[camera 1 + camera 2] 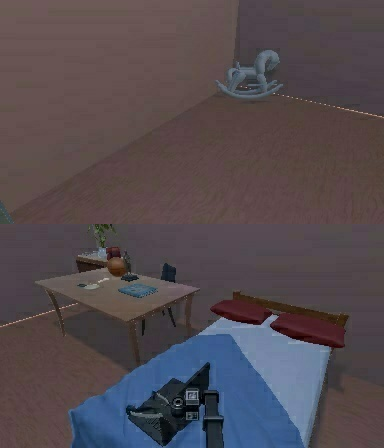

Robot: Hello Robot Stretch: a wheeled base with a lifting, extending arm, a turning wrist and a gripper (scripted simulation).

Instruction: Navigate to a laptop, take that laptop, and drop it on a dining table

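Arm: a dark square bar rises from the arm side view's bottom edge, over the foot end of the bed.
Gripper: its dark body sits left of the arm's white marker squares, low over the blue bedcover. Its finger spread cannot be read from the pictures.
Laptop: a dark angular thing with one panel raised like an open lid, most likely the laptop, is right at the gripper, with the bed behind it. I cannot tell whether the gripper holds it or it lies on the cover.
Bed: a blue cover spreads over the mattress. Two dark red pillows lie side by side against a wooden headboard.
Dining table: a wooden table stands beyond the bed toward the arm side view's left, near the bed's head corner but apart from it.
On the table: an orange ball at the far edge, a flat blue thing near the middle, and a small pale dish whose contents are too small to tell.
Chair: a dark chair stands at the table's far side.
Cabinet: a low wooden cabinet behind the table carries a leafy plant and a small red thing. The plant's pot cannot be made out.
Floor ahead: wooden planks run to a corner in the forward view.
Corner: a pale grey-blue rocking horse stands on the floor where the brown wall meets the darker wall.
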